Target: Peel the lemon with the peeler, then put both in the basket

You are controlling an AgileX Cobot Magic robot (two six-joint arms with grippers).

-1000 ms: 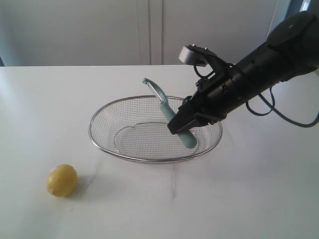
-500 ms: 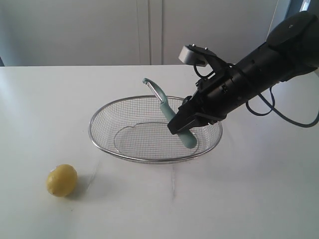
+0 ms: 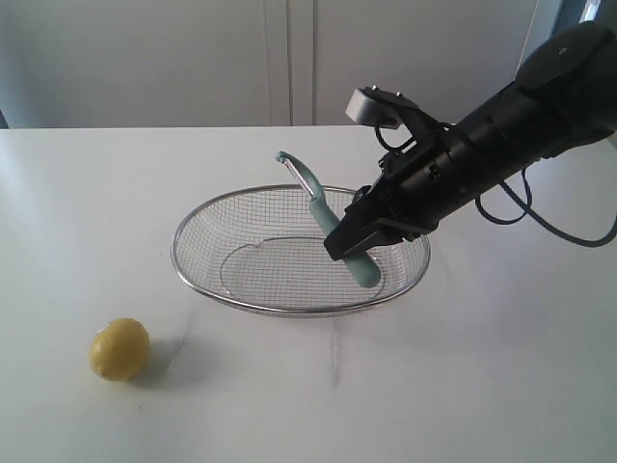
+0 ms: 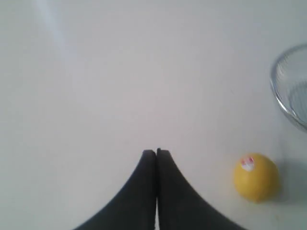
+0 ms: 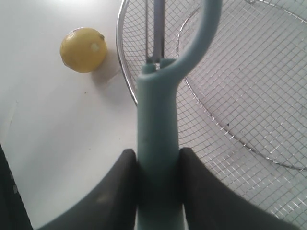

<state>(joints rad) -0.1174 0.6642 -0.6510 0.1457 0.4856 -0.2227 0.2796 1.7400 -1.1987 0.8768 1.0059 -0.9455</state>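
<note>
Evidently only the left gripper has moved over the last second. Exterior view: the peeler (image 3: 323,207) is kept clamped by the right gripper (image 3: 352,238) above the basket (image 3: 241,303), with the handle angled down toward the mesh and the blade end raised past the far rim. The lemon (image 3: 120,349) is left on the table (image 3: 482,386), well apart from the basket's near left side. Left wrist view: the left gripper (image 4: 156,152) is seen pressed shut on nothing, with the lemon near and outside the basket. Right wrist view: the teal handle is pinched between both fingers (image 5: 120,187), and no peeled patch can be made out on the lemon. The left arm is judged to be on the move; peeling is not yet begun.
</note>
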